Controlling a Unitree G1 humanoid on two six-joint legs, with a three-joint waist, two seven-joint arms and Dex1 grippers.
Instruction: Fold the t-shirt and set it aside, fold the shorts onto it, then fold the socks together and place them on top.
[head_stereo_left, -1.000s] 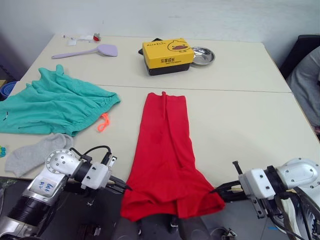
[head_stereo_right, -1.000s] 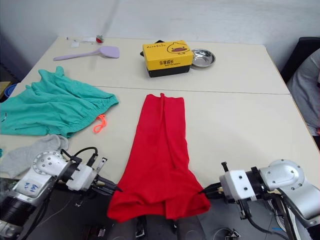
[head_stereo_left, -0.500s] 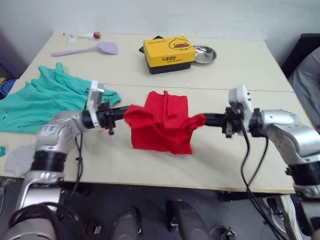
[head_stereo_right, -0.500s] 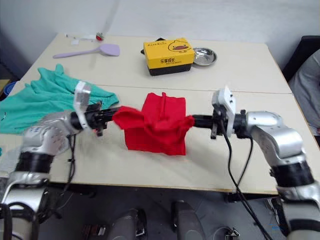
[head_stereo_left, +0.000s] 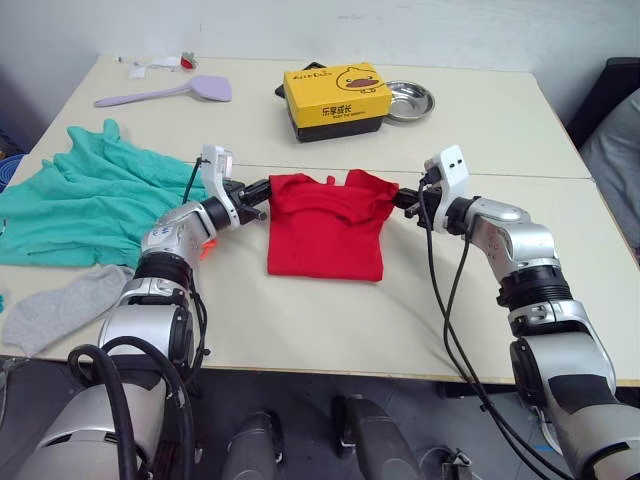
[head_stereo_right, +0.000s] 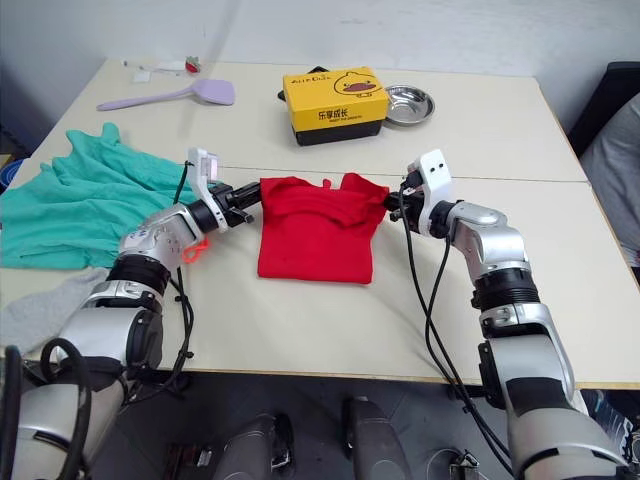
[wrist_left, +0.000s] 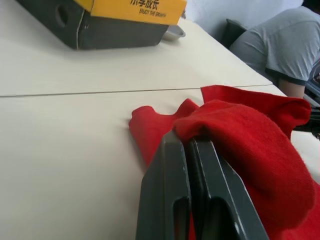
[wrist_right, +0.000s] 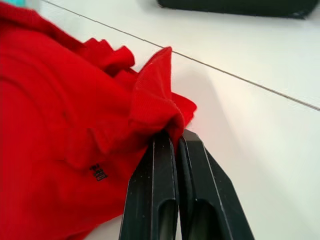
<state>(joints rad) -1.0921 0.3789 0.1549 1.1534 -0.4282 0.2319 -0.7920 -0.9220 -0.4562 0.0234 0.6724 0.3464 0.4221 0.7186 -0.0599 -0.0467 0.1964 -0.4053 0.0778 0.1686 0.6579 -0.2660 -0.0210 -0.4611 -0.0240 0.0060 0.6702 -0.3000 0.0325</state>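
2 grippers (head_stereo_left: 258, 190) (head_stereo_left: 405, 199) pinch t-shirt (head_stereo_left: 325, 225); fingertips buried.

Bright red cotton t-shirt (head_stereo_left: 326, 225) with small dark print, on a plain beige table (head_stereo_left: 480, 290). Teal-green soft shorts (head_stereo_left: 85, 205) with orange drawstring, light grey knit sock (head_stereo_left: 60, 308). Yellow-and-black box (head_stereo_left: 336, 100), lilac spatula (head_stereo_left: 170, 92), silver metal bowl (head_stereo_left: 408, 101).

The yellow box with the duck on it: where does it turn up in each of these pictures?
Left eye view: yellow box at top centre, beyond the t-shirt.
Right eye view: the same spot.
Left wrist view: upper left.
Right wrist view: I cannot make it out for certain.
Shared landmark: the t-shirt.
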